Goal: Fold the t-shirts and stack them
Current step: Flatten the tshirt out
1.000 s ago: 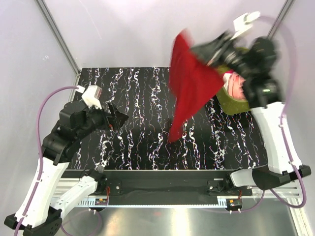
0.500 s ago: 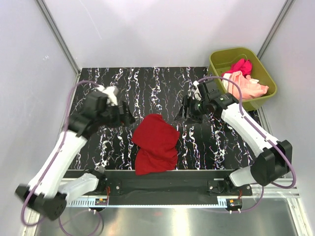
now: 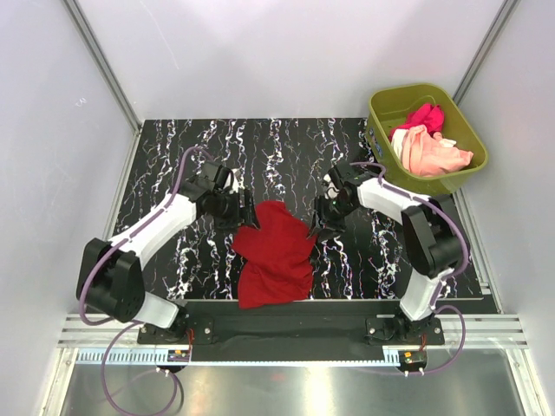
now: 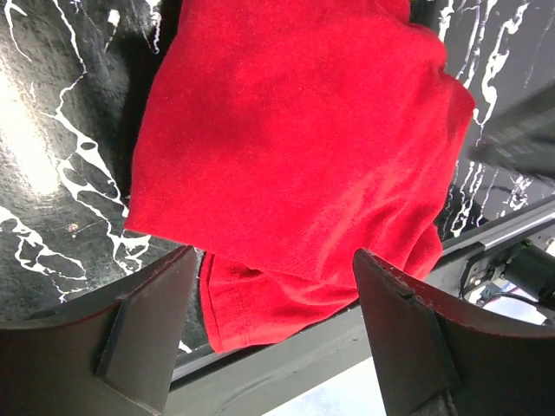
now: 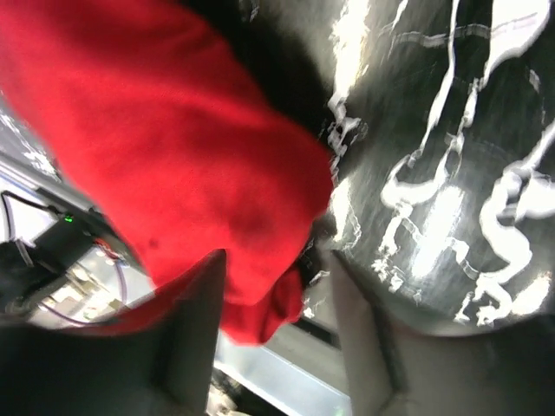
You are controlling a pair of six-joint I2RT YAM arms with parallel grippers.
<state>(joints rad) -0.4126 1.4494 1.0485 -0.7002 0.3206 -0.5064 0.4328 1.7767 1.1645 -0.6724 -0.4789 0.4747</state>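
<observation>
T-shirt of deep red soft cloth [image 3: 276,256] lies crumpled in a heap on the black, white-veined desk [image 3: 173,147], well away from the olive-green plastic tub [image 3: 375,117], to the tub's left and nearer the arm bases. It lies about where it lay half a second ago; a second ago it hung in the air beside the tub, held by the right arm. Both arms have since dropped low and closed in. The right hand [image 3: 325,217] now sits at the shirt's edge on the side facing the tub. Its wrist view shows the fingers parted, with a bulge of red cloth between them. The left hand [image 3: 238,211], earlier farther from the tub, has come to the shirt's edge on the side away from the tub. Its fingers are spread wide, with the cloth lying flat beyond them and nothing gripped. Inside the tub rest the magenta-pink t-shirt [image 3: 423,115] and, touching it, the pale peach t-shirt [image 3: 429,152], both bunched.
</observation>
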